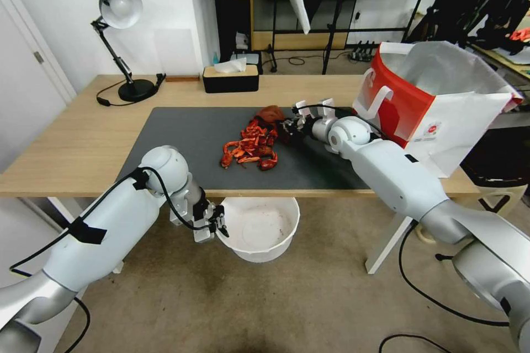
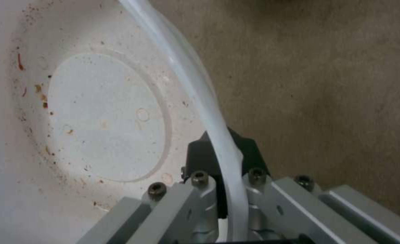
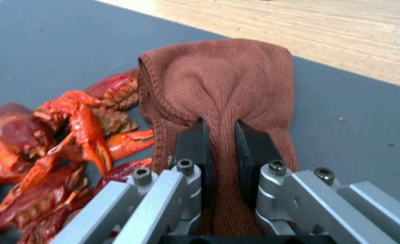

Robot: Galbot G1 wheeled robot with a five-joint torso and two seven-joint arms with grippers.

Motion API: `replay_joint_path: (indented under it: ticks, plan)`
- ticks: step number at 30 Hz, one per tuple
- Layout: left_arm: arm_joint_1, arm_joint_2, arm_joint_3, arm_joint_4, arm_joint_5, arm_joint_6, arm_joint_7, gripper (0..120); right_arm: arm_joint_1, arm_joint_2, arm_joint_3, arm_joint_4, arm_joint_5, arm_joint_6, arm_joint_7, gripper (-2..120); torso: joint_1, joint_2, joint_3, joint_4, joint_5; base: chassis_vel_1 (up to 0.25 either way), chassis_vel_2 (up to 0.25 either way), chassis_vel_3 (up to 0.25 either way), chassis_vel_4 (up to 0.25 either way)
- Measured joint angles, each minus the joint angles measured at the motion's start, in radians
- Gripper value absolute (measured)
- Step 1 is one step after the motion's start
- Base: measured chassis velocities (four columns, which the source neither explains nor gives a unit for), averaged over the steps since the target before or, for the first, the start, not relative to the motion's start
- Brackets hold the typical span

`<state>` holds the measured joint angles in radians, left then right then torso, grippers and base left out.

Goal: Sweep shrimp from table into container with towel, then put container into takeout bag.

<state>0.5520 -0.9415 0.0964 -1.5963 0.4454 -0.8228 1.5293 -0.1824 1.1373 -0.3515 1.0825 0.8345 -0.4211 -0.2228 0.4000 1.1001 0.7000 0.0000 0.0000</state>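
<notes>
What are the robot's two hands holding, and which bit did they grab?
The left gripper pinches the container by its rim, below the table edge. The right gripper has its jaws shut on a bunched fold of the towel, beside the shrimp.

Floor: beige carpet [image 1: 182, 298], stained, with black cables trailing at 5 o'clock. White wall [image 1: 49, 16] at 10 o'clock. Black desk lamp [image 1: 118, 38] and black tissue box [image 1: 230, 78] stand at the far edge. Black metal racking [image 1: 337, 5] at 12 o'clock.
</notes>
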Motion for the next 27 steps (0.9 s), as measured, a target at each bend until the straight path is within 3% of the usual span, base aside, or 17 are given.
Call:
replay_joint_path:
  ticks: [15,27]
  plan:
    - [-0.002,-0.006,0.000,0.002,0.001,0.000,0.000,0,-0.006,-0.008,-0.007,0.019,0.000,-0.004,-0.001,10,0.000,0.000,0.000,0.0000,0.0001,0.000,0.000,0.000,0.000]
    - [-0.018,-0.018,0.003,0.008,0.005,0.000,0.000,0,-0.035,-0.053,-0.019,0.109,0.020,-0.020,0.004,10,0.000,0.000,0.000,0.0000,0.0001,0.000,0.000,0.000,0.000]
